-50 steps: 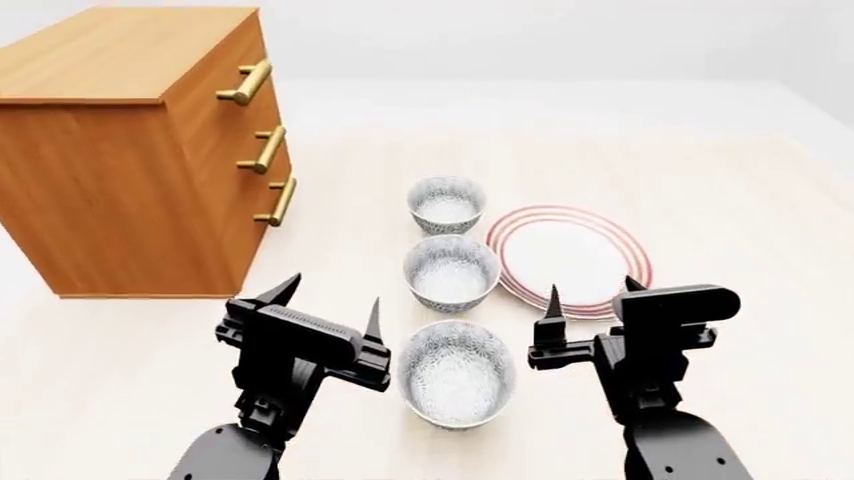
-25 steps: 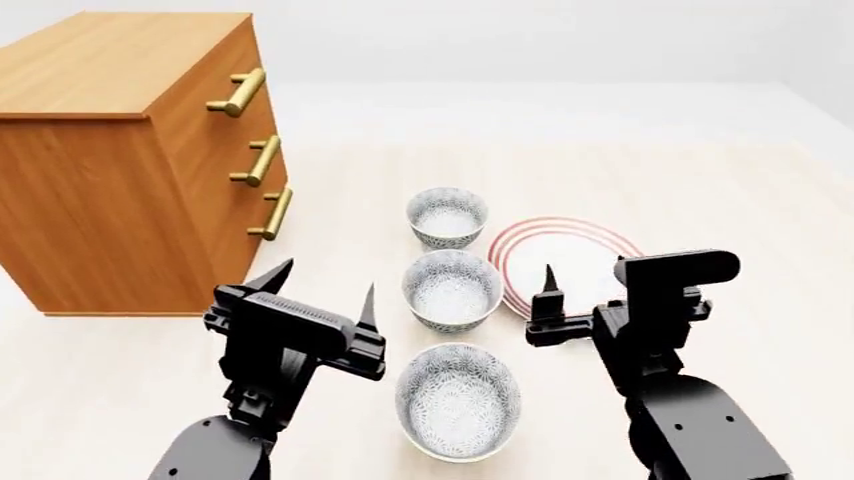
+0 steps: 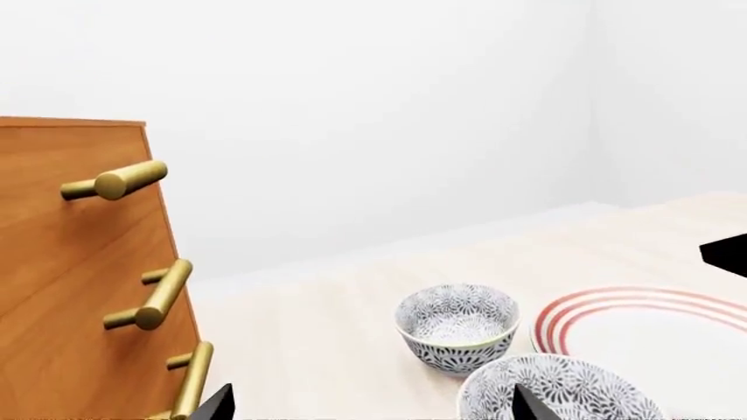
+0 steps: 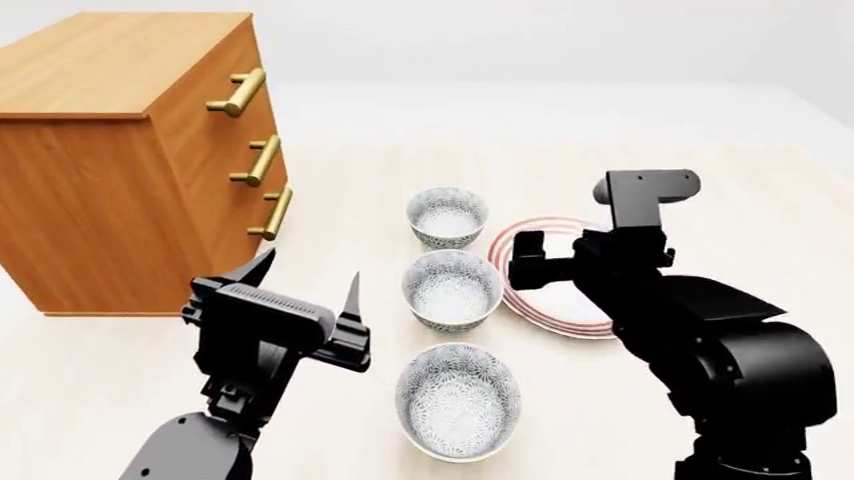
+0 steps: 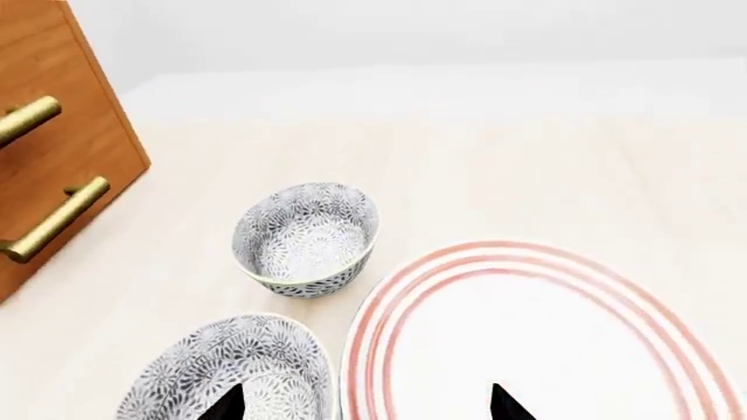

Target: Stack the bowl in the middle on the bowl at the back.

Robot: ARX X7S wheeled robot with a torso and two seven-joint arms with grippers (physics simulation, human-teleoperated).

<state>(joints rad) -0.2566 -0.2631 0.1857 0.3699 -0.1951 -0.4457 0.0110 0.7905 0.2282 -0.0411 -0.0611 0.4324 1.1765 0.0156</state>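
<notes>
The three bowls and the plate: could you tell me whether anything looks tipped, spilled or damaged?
Nothing stands out. The bowl at the back, the bowl in the middle and the nearest bowl all sit upright and empty in a row, and the red-ringed plate lies flat beside them.

**No legible text in any view**

No letters, numbers, brand marks or signs can be read. The three bowls carry only a fine grey-blue floral pattern, the plate only red rings, and the wooden drawer cabinet and robot arms bear no markings.
</notes>
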